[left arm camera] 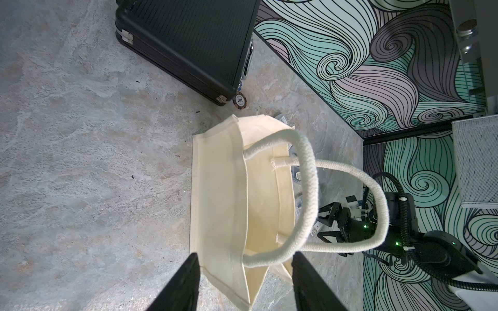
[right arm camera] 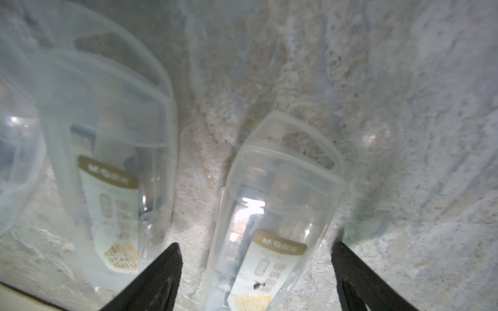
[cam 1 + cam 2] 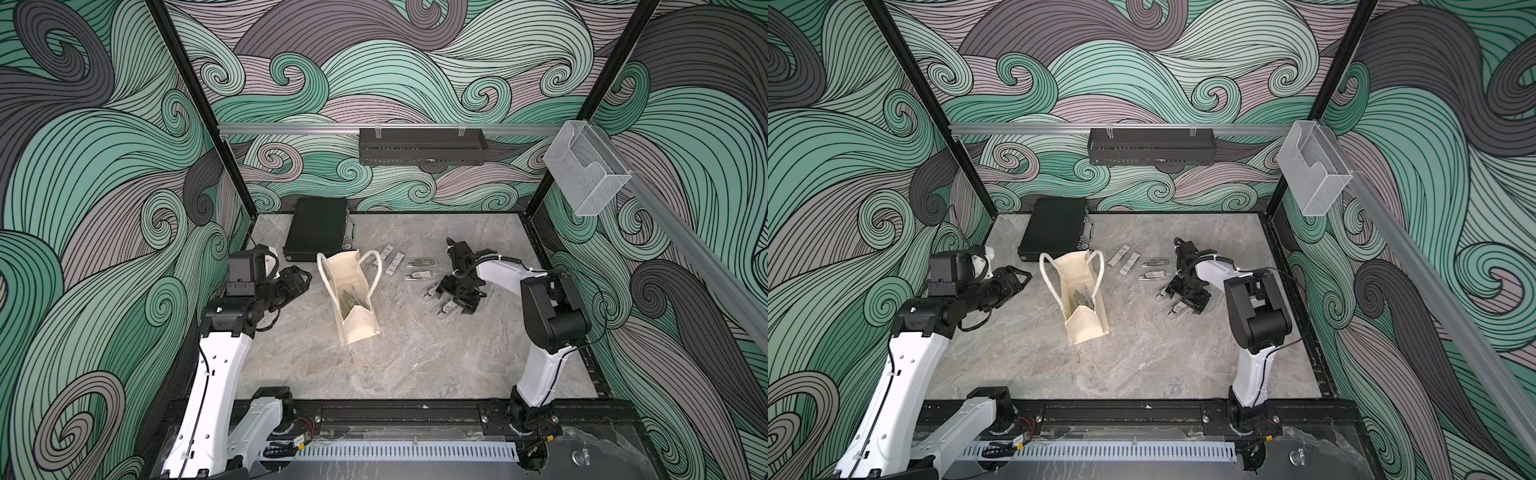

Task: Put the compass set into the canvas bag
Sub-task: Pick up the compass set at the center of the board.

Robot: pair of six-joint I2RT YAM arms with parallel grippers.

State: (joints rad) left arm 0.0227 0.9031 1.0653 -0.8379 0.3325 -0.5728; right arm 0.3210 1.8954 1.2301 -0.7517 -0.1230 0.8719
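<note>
The compass set (image 2: 277,215), a clear plastic case with a white and gold label, lies flat on the grey stone-pattern table (image 3: 415,353), directly between the fingers of the right gripper (image 2: 256,243). Its long axis runs straight forward from the palm. The label end is toward the wrist, and the rounded end with the hang hole points away from it. The jaws stand open, one on each side of the case, and a strip of table shows between the case and one finger, so nothing is gripped. A second compass set (image 2: 116,175) lies just outside one finger, nearly parallel to the first. The canvas bag (image 3: 353,299) stands well apart from this gripper, between the two arms, with its mouth open upward. The left gripper (image 3: 297,278) is just beside the bag. In the left wrist view its jaws are apart and hold nothing, and the bag's cloth edge shows just ahead of the fingertips. I cannot tell if they touch it. Beyond the bag lies a black case (image 3: 316,228) with a poker chip (image 1: 239,100) at its corner.
</note>
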